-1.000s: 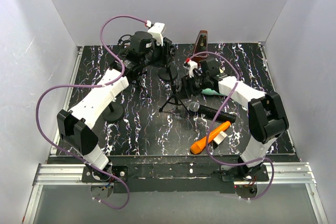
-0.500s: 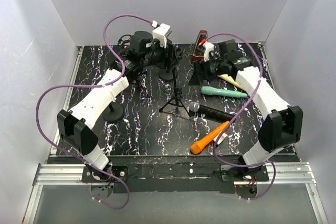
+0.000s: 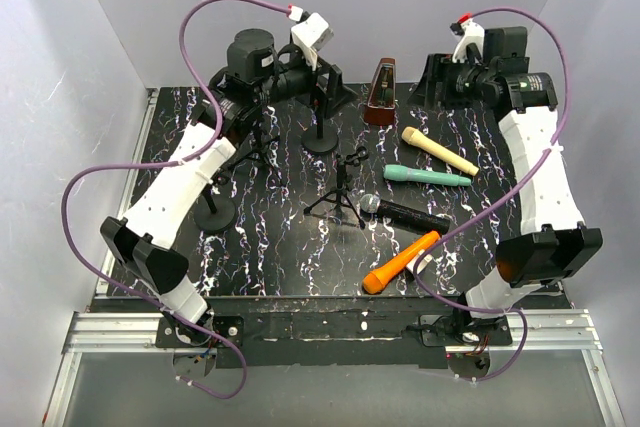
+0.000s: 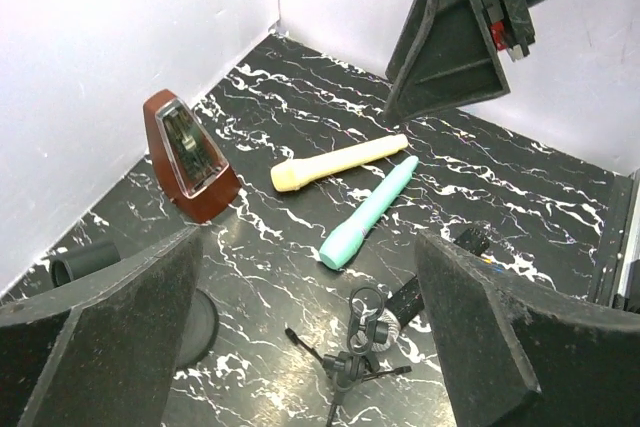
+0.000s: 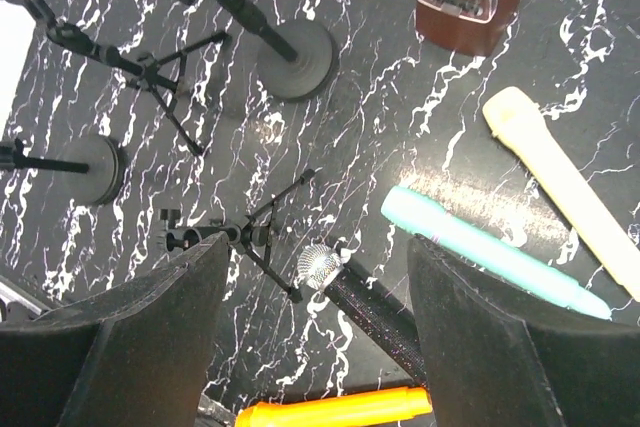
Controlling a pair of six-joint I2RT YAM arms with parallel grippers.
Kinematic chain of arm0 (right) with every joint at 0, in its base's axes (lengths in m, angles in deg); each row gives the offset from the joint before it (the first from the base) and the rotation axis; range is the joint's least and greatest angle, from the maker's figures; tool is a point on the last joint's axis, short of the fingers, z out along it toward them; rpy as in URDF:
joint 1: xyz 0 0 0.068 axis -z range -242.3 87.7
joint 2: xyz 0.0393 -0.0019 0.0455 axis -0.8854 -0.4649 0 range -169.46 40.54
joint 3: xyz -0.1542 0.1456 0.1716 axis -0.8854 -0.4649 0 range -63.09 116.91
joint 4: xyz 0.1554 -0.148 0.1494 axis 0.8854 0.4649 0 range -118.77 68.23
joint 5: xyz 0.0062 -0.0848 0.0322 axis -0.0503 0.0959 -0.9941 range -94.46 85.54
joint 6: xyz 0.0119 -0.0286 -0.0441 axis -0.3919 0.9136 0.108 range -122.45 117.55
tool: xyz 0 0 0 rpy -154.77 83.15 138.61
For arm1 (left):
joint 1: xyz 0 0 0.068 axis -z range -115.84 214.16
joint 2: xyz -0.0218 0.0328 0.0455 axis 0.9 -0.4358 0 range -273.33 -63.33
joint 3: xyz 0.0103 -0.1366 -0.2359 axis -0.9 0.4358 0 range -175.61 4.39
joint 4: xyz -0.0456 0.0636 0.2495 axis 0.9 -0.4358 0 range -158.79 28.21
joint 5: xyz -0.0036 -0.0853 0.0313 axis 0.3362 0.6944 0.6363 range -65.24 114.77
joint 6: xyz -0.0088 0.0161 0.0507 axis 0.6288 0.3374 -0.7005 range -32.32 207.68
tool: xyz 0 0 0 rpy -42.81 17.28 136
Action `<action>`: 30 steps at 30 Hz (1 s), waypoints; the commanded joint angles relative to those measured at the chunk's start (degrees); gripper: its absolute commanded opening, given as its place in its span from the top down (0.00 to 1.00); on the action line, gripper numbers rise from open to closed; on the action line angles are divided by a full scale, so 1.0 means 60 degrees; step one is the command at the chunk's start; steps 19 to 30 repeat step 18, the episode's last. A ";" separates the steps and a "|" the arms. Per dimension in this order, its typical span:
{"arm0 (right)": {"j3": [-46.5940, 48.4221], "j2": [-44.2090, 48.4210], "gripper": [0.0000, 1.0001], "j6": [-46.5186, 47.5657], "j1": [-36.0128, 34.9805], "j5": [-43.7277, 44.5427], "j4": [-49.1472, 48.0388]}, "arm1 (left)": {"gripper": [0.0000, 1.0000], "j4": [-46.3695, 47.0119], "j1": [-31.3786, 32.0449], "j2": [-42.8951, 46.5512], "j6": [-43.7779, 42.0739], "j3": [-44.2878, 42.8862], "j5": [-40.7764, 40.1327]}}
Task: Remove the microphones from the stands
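Observation:
Several microphones lie flat on the black marbled mat: a cream one (image 3: pixel 440 150), a teal one (image 3: pixel 427 176), a black one with a silver head (image 3: pixel 403 213) and an orange one (image 3: pixel 400 261). The small tripod stand (image 3: pixel 340 190) stands beside the black microphone's head, and its clip (image 4: pixel 372 309) is empty. My left gripper (image 3: pixel 328 87) hangs open high at the back, above a round-base stand (image 3: pixel 320 137). My right gripper (image 3: pixel 432 77) hangs open at the back right, with nothing between its fingers. Below it lies the cream microphone.
A brown metronome (image 3: pixel 382 93) stands at the back centre. Another tripod stand (image 3: pixel 255 147) and a second round-base stand (image 3: pixel 215 212) occupy the left side. White walls close in the mat on three sides.
The right arm has lifted away from the tripod stand to the back right, uncovering the cream microphone on the mat. The left gripper has opened and risen slightly.

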 commanded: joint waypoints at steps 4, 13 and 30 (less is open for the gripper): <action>0.0941 0.0155 0.22 -0.0635 0.0065 0.0788 0.0547 | 0.14 -0.0873 -0.0002 0.0225 -0.1503 -0.0234 0.0300; 0.3112 0.0360 0.13 -0.0830 0.0051 0.5506 -0.1002 | 0.02 0.0195 -0.0601 0.0915 -0.2224 0.0367 -0.4545; 0.2496 0.0786 0.11 -0.0007 0.0006 0.5011 -0.1388 | 0.02 0.0635 -0.1071 0.1061 -0.1667 0.0937 -0.5136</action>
